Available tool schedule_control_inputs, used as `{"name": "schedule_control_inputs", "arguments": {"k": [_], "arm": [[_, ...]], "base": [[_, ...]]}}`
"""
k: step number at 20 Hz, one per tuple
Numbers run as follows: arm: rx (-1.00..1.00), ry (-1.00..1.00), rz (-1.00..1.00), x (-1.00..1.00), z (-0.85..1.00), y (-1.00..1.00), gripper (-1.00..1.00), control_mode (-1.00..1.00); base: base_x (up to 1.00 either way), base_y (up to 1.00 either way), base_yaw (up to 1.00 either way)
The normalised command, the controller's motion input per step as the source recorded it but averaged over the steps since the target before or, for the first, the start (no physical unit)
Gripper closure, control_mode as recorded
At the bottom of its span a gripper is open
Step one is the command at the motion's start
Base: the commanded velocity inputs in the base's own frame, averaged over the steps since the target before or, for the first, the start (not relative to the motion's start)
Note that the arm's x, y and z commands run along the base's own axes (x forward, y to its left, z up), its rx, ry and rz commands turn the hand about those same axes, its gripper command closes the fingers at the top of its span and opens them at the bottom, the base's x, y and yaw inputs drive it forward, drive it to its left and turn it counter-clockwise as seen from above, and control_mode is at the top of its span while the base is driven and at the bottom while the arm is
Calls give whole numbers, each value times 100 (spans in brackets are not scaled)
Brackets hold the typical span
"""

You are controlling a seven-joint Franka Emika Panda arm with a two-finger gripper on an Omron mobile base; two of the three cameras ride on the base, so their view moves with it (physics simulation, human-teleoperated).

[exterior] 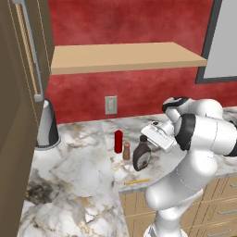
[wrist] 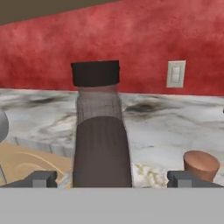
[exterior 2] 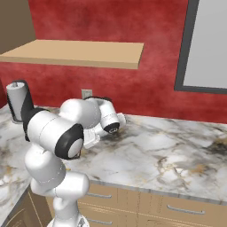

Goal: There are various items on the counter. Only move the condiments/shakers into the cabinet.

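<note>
Dark-brown sauce bottle [wrist: 101, 135], black-capped, stands upright nearest the hand camera, rising between the two dark fingertips [wrist: 41, 179] of the hand [wrist: 111, 179]; the fingertips sit wide apart on either side of the bottle's body, and whether they touch it cannot be told. At 4 o'clock of the bottle in the hand view, the rounded top of the tan-brown shaker [wrist: 200, 165] shows just beside the right fingertip. In the left base view the bottle [exterior: 141, 155] stands on the marble table [exterior: 78, 171] near its front edge, with the white arm's hand reaching it from 3 o'clock. The shaker [exterior: 126, 151] stands just beside the bottle at 9 o'clock, and the slim red bottle [exterior: 118, 141] stands just beyond the shaker at about 10 o'clock. A thin orange stick [exterior: 137, 181] lies flat at 6 o'clock of the bottle, by the table edge. A grey-and-black paper towel holder [exterior: 46, 125] stands well apart at 9 o'clock, next to the tall brown door [exterior: 18, 115]. The cabinet shelf [exterior: 125, 56] hangs above against the red wall [exterior: 139, 23], over a wall outlet [exterior: 110, 105].
</note>
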Motion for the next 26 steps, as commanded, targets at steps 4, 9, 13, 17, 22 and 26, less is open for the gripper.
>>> {"name": "schedule_control_inputs", "arguments": {"k": [4,9,13,17,22,26], "arm": [[0,0,0,0,0,44,-100,-100],[0,0,0,0,0,30,-100,-100],[0,0,0,0,0,11,100,-100],[1,0,0,-1,7,-1,100,-100],[12,0,0,-38,70,-39,100,-100],[19,-1,0,-49,100,-50,100,-100]], "base": [[0,0,0],[0,0,0],[0,0,0],[0,0,0],[0,0,0],[0,0,0]]}}
